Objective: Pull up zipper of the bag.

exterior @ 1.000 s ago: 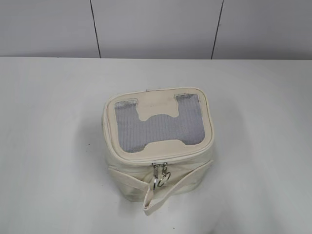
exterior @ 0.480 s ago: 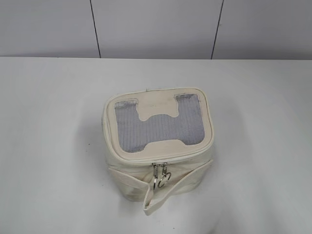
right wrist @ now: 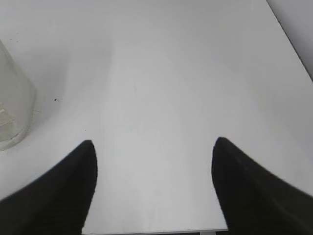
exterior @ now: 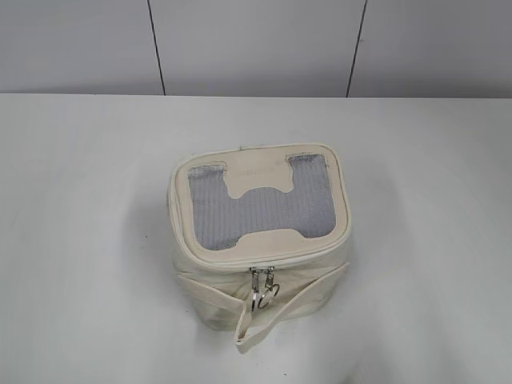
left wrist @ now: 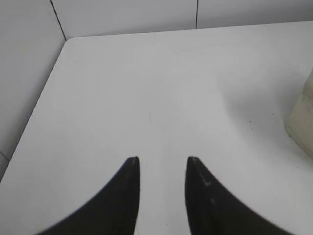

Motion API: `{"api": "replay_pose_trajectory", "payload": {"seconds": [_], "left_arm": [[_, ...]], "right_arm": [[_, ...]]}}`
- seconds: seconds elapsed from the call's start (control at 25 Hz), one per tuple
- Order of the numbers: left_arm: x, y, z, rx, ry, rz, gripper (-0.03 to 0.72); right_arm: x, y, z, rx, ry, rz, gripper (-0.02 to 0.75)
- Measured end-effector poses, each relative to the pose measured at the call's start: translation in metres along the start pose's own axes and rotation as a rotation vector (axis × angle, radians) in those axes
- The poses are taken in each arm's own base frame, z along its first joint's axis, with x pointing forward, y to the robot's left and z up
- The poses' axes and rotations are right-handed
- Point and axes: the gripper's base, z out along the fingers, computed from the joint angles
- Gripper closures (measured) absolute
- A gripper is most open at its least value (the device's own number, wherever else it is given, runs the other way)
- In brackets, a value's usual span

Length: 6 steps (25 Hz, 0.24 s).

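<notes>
A cream box-shaped bag (exterior: 260, 240) with a grey mesh top panel stands in the middle of the white table in the exterior view. Two metal zipper pulls with rings (exterior: 262, 286) hang together at the middle of its near side, beside a loose cream strap (exterior: 280, 314). No arm shows in the exterior view. In the left wrist view my left gripper (left wrist: 162, 159) is open and empty over bare table, with the bag's edge (left wrist: 302, 117) at the far right. In the right wrist view my right gripper (right wrist: 154, 142) is open wide and empty, with the bag's edge (right wrist: 13, 112) at the far left.
The white table (exterior: 88, 240) runs to a grey panelled wall (exterior: 256, 44) behind. The table's left edge and far corner (left wrist: 63, 44) show in the left wrist view. Its right edge (right wrist: 288, 39) and near edge show in the right wrist view.
</notes>
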Motion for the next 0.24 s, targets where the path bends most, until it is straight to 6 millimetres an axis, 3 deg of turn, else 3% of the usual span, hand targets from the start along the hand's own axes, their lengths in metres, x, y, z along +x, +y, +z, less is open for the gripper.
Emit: {"api": "replay_pose_trajectory", "payload": {"seconds": [0.24], "left_arm": [[0.0,-0.0005,0.0,0.005,0.0,-0.003,0.445]], "right_arm": [[0.0,0.0,0.0,0.0,0.0,0.0,0.169]]}}
